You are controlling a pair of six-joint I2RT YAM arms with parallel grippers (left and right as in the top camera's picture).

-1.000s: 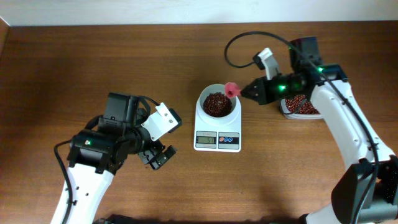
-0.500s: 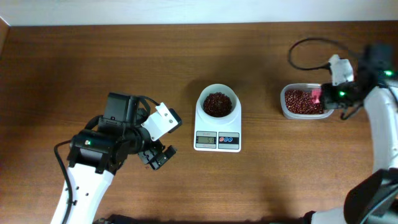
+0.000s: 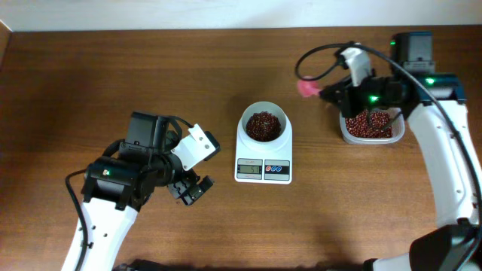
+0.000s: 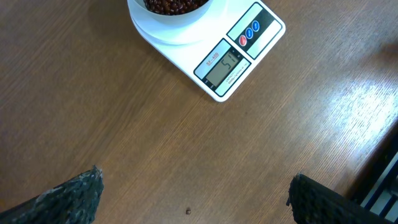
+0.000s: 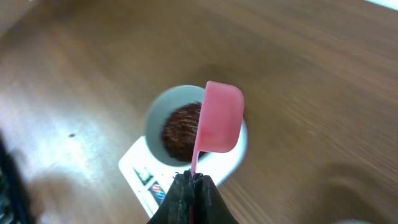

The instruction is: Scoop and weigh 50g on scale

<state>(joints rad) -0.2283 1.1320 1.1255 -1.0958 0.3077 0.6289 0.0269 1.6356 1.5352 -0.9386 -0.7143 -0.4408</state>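
Scale (image 3: pixel 263 169) at centre of counter (image 3: pixel 151 75), bearing bean-filled bowl (image 3: pixel 246 120). Right fingers (image 5: pixel 189 193) clamped on pink scoop (image 5: pixel 221 124), between bowl and bean tub (image 3: pixel 343 132). Left fingers (image 3: pixel 197 187) spread wide, empty, left of scale.

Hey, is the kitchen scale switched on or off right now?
On. In the left wrist view the scale has dark digits showing on its grey display, so it is powered and reading.
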